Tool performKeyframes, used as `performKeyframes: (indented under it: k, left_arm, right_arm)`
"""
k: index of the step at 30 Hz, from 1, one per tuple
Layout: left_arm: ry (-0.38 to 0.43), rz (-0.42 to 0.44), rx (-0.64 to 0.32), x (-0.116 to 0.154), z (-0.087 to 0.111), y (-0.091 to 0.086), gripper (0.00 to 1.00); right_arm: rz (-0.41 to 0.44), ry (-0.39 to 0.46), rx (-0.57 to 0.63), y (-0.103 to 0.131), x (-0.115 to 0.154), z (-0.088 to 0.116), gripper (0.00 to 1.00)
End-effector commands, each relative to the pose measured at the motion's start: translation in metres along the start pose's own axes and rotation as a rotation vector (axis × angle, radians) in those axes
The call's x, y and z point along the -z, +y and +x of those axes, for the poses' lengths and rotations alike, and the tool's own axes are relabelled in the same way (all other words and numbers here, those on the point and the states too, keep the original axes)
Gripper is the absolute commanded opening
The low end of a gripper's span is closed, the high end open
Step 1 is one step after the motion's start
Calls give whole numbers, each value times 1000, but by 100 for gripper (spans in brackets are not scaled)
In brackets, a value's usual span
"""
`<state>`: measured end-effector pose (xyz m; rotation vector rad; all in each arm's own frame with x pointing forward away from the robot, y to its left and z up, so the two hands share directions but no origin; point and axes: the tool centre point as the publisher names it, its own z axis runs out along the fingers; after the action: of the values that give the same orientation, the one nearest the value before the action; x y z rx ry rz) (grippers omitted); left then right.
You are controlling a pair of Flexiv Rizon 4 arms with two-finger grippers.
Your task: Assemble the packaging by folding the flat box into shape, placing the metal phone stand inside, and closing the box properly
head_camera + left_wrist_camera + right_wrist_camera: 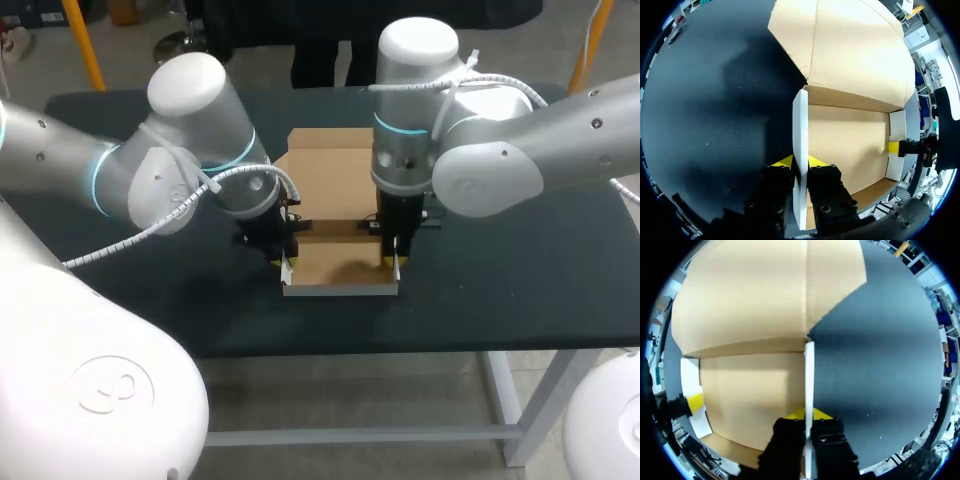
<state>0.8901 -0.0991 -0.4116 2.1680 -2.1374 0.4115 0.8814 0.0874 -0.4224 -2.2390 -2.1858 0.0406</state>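
Observation:
A brown cardboard box [340, 262] lies in the middle of the black table, its walls partly raised and its flat lid [325, 165] spread out behind. My left gripper [283, 262] stands at the box's left side. In the left wrist view the white-faced left wall [800, 120] stands upright between the yellow tips of the left gripper [800, 162], which are closing on it from both sides. My right gripper [393, 262] is at the right side, shut on the right wall [809, 370], as the right gripper [809, 414] shows. No phone stand is in view.
The black table [520, 270] stretches to both sides of the box. Its front edge [400, 348] runs close below the box. Both arms lean in over the table from the sides, their wrists above the box's flanks.

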Motion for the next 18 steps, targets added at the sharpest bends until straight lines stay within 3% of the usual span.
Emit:
performKeyframes:
  k: [1, 17, 18]
  left_arm:
    - [-231, 2, 1, -6, 6, 0, 0]
    - [-244, 4, 0, -3, 3, 3, 0]
    - [-244, 3, 0, -3, 2, 3, 0]
  right_arm:
    - [5, -2, 2, 1, 0, 4, 0]
    - [-17, -9, 11, -1, 6, 4, 0]
    - [-27, -1, 19, -2, 7, 3, 7]
